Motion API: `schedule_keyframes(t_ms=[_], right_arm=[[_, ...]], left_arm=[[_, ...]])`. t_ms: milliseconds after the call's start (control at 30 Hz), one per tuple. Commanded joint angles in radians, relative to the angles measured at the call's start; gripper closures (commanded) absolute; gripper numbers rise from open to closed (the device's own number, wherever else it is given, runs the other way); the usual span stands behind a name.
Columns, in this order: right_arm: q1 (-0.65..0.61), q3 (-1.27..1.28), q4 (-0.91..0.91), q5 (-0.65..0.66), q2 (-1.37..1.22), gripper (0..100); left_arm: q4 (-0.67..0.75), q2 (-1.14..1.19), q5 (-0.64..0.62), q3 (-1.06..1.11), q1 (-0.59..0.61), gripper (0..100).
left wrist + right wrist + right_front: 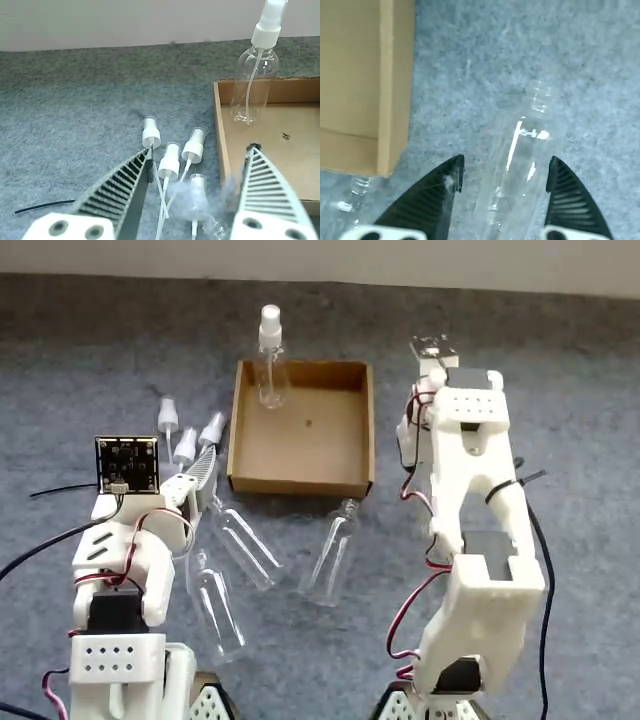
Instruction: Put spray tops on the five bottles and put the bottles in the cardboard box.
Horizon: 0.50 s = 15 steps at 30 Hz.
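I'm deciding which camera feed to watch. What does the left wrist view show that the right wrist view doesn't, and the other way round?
Left wrist view adds: loose spray tops lying beside the box, a capped bottle standing inside it, and the open left pincer. Right wrist view adds: a clear bottle lying flat, seen between the fingers of the open right pincer, and another bottle's neck near the box corner. Shared: the cardboard box.

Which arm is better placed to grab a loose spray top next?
Probably left. The left gripper, open, hangs over the spray tops beside the cardboard box; the right gripper, also open, is above a bare bottle instead.
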<state>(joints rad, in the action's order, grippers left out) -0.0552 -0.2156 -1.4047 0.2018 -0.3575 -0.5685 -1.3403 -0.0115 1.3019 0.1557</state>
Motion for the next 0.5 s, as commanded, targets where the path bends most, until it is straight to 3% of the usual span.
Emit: schedule_keyframes(t_ms=[0, 167, 467], right_arm=[[-0.027, -0.039, -0.001, 0.003, 0.012, 77.5], [-0.012, -0.042, 0.047, -0.068, 0.012, 77.3], [0.008, -0.041, 0.094, -0.020, 0.007, 77.3]], left_arm=[[0.012, 0.001, 0.000, -0.007, 0.013, 74], [0.012, 0.001, 0.000, -0.007, 0.013, 74], [0.012, 0.001, 0.000, -0.007, 0.013, 74]])
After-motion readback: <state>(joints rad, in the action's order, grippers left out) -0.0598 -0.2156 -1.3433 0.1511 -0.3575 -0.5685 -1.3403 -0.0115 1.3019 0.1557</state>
